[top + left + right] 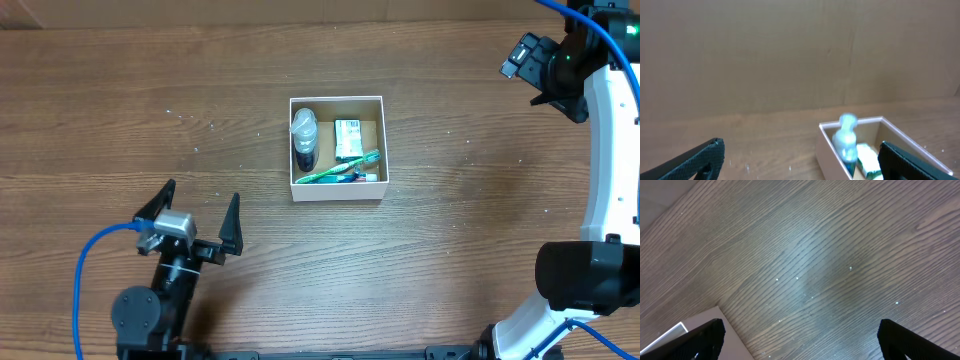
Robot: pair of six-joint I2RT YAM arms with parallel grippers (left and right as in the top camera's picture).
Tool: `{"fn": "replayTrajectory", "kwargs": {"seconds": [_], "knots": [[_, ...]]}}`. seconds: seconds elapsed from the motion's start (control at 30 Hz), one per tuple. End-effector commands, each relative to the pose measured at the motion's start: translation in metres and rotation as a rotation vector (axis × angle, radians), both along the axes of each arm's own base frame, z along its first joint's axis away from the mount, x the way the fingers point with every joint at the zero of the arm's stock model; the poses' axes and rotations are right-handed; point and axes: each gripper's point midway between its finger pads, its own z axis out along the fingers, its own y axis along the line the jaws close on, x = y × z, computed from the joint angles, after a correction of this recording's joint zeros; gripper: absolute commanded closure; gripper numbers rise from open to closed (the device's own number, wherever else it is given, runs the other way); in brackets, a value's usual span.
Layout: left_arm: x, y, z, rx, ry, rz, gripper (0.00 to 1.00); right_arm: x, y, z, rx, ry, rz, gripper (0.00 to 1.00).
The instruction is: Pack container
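Several items lay packed in the container [336, 191], and both grippers hung empty, well apart from it.

It sat mid-table, holding a clear bottle [304, 138] against its left wall, a green-and-white packet [348, 138] to the bottle's right, and a green toothbrush [340, 172] along the near wall. The bottle's cap rose above the rim, so a low sweep by either arm would likely clip it, toppling the bottle or shoving the thin-walled box. The left gripper [203, 192] was spread wide, grasping and touching nothing. The right gripper [800, 325] gaped equally wide over the bare wooden table [120, 100].
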Motion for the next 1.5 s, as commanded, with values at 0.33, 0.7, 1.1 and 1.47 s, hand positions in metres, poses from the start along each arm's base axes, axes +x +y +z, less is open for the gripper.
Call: {"fn": "replayTrajectory", "kwargs": {"seconds": [0.33,0.7,1.1,1.47], "knots": [[-0.003,0.025,-0.068,-0.093,0.023,0.116,0.0,0.0,-0.002,0.005,-0.012,-0.013,-0.004,0.0],[-0.003,0.038,-0.096,-0.082,0.135,0.192,0.0,0.0,-0.002,0.005,-0.012,-0.014,-0.004,0.0],[-0.003,0.038,-0.097,-0.082,0.137,0.192,0.0,0.0,-0.002,0.005,-0.012,-0.013,-0.004,0.0],[-0.003,0.038,-0.097,-0.082,0.137,0.192,0.0,0.0,-0.002,0.005,-0.012,-0.013,-0.004,0.0]]}}
